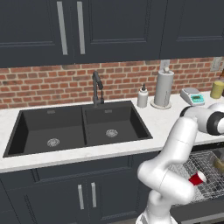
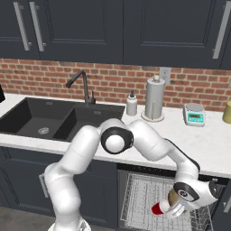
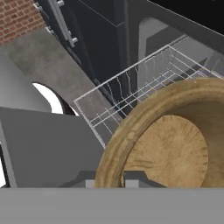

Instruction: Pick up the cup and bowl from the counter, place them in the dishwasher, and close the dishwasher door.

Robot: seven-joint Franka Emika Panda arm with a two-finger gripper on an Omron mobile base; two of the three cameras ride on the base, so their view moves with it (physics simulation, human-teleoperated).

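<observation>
Left base view: The white arm rises at lower right and bends down over the pulled-out wire rack (image 1: 205,175) of the dishwasher. The red cup (image 1: 197,178) lies on its side in the rack, whitish end toward the right. A brown shape at the right edge of the rack is the bowl (image 1: 218,162), partly cut off by the frame. On the white counter (image 1: 164,120) sit a black double sink (image 1: 74,127) with a dark faucet (image 1: 97,89), a soap dispenser (image 1: 142,96), a paper towel roll (image 1: 163,89), a kitchen scale (image 1: 192,96) and a yellowish jar (image 1: 217,89).

Right base view: The arm reaches down to the right, its hand low over the rack (image 2: 149,198). The gripper (image 2: 177,208) is at the bowl (image 2: 173,196), with the cup (image 2: 159,208) just beside it on the left. The fingers are too hidden to judge here.

Hand view: The bowl (image 3: 175,144) looms close, its rim touching the two dark fingertips (image 3: 135,178) at the bottom edge. The fingertips appear to straddle the rim, gripping the bowl. Behind it lie the rack wires (image 3: 131,96) and the dark interior of the dishwasher (image 3: 183,30).
</observation>
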